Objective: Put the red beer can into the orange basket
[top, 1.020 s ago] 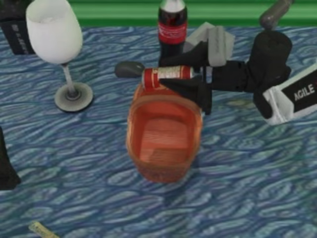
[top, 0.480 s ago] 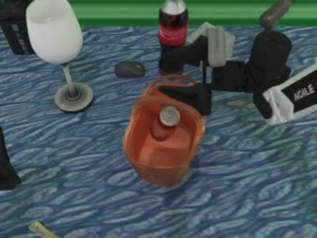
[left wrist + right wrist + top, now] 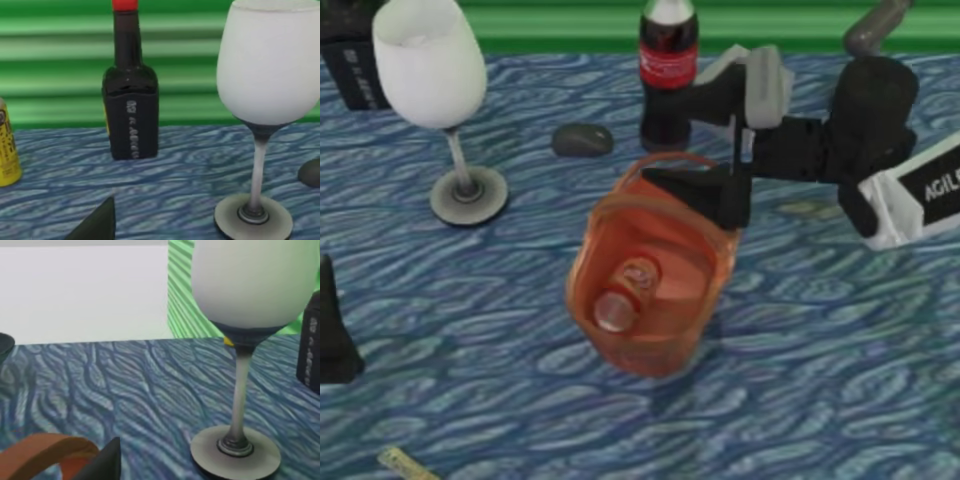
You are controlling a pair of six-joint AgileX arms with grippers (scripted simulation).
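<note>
One red beer can [image 3: 623, 293] inside orange basket [image 3: 588, 262] (top view only), right jaws [image 3: 712, 142] apart, empty

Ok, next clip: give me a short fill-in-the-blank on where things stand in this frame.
1. The red beer can lies inside the orange ____.
2. The right gripper, above the orange basket, holds ____.
3. The wine glass stands on the table's ____ side in the top view.

Missing words: basket; nothing; left

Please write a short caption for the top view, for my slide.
Red beer can lies inside the orange basket; open right gripper hovers over the basket's far rim.
</note>
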